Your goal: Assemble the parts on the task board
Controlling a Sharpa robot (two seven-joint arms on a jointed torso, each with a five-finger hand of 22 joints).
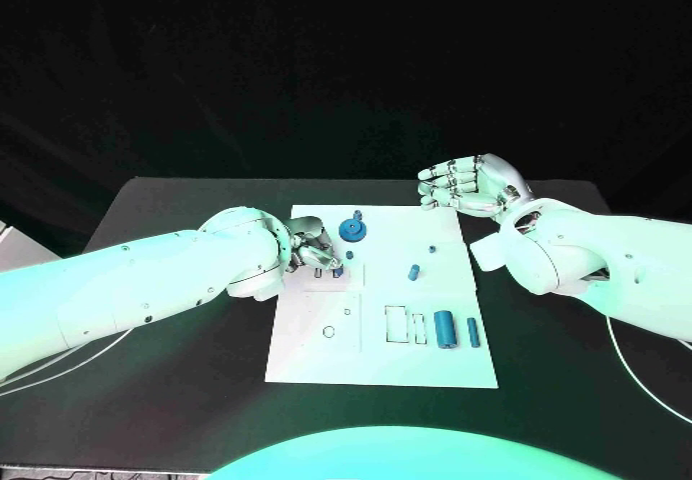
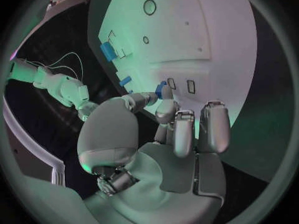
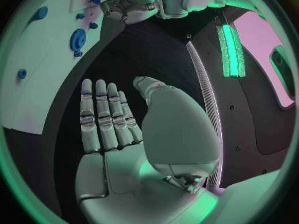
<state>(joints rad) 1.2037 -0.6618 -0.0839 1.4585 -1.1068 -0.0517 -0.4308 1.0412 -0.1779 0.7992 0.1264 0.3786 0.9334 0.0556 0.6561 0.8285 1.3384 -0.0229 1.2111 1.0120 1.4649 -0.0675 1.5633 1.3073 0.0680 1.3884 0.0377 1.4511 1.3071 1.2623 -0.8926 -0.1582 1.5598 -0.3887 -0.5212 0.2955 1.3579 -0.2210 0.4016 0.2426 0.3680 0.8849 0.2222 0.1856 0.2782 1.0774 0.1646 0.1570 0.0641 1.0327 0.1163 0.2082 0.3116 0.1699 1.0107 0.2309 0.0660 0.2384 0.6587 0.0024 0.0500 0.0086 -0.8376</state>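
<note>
The white task board (image 1: 433,360) lies in the middle of the black table. My left hand (image 1: 307,250) rests over the board's left side and pinches a small blue part (image 2: 161,90) between thumb and a finger, just above the board (image 2: 218,50). A blue gear (image 1: 353,232) stands on the board right beside that hand, also visible as the gear (image 3: 77,38). My right hand (image 1: 469,184) hovers beyond the board's far right corner, fingers close together and partly curled, holding nothing (image 3: 112,129).
Two blue cylinders (image 1: 444,328) lie side by side near the board's right edge. Two small blue pieces (image 1: 414,270) sit in the board's middle. Several rectangular slots and round holes (image 1: 329,331) mark the board's near half. Black table surrounds the board.
</note>
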